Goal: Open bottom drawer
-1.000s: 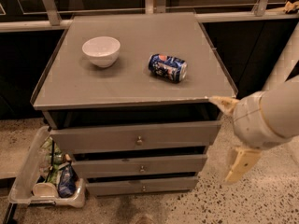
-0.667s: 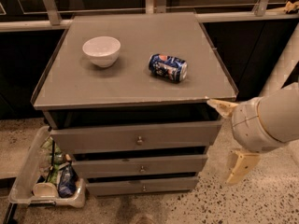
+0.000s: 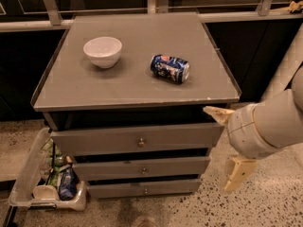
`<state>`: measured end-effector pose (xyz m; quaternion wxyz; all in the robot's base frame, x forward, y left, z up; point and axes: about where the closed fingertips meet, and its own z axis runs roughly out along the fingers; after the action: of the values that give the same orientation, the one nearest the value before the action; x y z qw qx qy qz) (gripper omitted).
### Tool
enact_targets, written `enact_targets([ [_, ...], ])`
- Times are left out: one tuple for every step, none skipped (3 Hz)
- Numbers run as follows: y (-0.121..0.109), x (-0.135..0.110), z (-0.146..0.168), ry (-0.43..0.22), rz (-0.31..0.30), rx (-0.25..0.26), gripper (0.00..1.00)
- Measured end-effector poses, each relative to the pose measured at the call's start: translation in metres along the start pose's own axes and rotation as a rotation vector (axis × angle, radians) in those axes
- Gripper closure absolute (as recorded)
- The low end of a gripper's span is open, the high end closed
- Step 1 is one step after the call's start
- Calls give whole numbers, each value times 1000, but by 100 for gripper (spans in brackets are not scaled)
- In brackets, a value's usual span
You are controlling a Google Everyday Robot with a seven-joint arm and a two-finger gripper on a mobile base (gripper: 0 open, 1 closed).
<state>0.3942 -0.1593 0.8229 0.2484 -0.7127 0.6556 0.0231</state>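
Note:
The bottom drawer (image 3: pixel 142 189) is a thin grey strip at the foot of the cabinet, with a tiny round knob (image 3: pixel 146 190) at its centre. It sits about flush with the drawer above it. Above it are the mid-sized drawer (image 3: pixel 141 167) and the tallest drawer (image 3: pixel 137 139). My gripper (image 3: pixel 229 149) is to the right of the cabinet, beside the right ends of the upper drawers. Its two cream fingers (image 3: pixel 237 173) are spread wide apart and hold nothing. It is higher than the bottom drawer and well right of its knob.
A white bowl (image 3: pixel 102 51) and a blue can (image 3: pixel 170 68) lying on its side sit on the cabinet top (image 3: pixel 132 86). A clear bin (image 3: pixel 28 193) with bottles stands on the floor left of the cabinet. Speckled floor lies in front.
My gripper has shifted slightly left and a little down beside the cabinet. The drawers have not moved.

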Motion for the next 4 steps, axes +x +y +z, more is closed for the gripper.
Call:
enact_targets([
  [21, 7, 39, -42, 13, -57, 0],
  [48, 26, 80, -63, 37, -95, 0],
  [80, 54, 132, -72, 80, -113, 0],
  [98, 70, 182, -63, 148, -151, 0],
])
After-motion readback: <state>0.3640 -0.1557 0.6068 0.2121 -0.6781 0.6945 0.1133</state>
